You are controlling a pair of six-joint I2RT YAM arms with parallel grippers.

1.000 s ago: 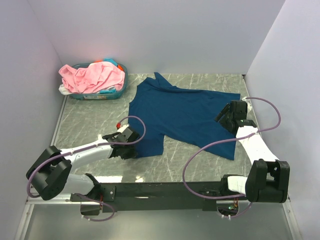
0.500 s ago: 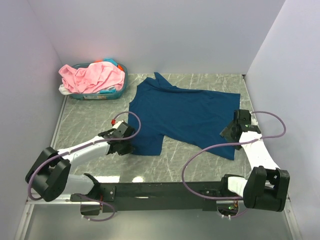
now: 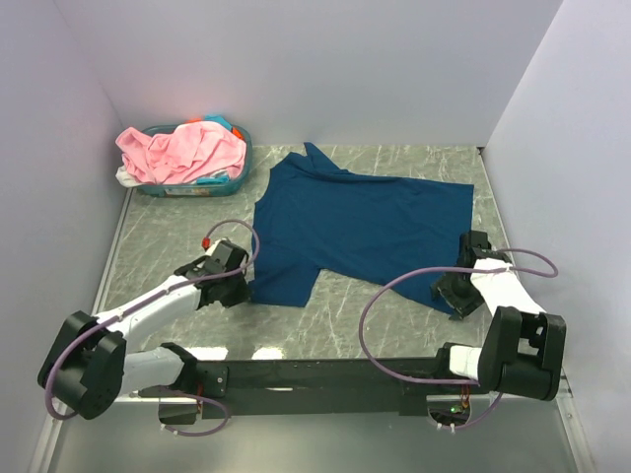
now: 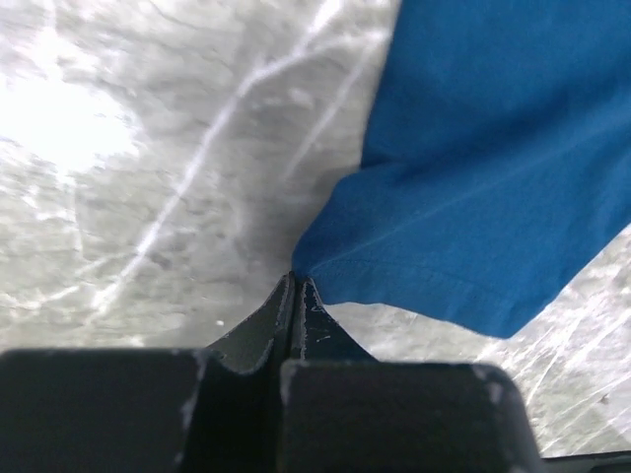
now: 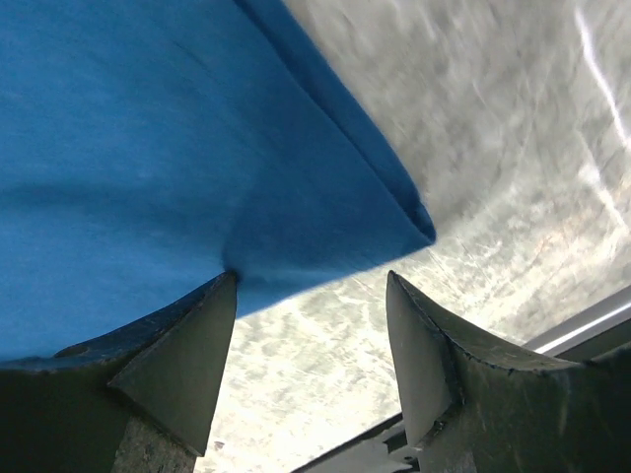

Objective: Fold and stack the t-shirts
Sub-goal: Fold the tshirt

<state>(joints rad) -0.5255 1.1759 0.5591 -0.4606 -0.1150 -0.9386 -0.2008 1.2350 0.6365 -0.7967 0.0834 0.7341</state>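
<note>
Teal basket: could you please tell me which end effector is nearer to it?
Left. The left end effector is at the blue t-shirt's near-left corner, on the teal basket's side; the right end effector is at its near-right corner, farther away.

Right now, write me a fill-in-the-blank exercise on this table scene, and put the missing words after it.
The left pincer is ___ on a near corner of the dark blue cloth t-shirt.
The right pincer stands ___ at the t-shirt's other near corner.
The light pink cloth shirt lies heaped in the teal plastic basket at the far ___ corner of the grey marbled table.
Missing words: shut; open; left.
</note>
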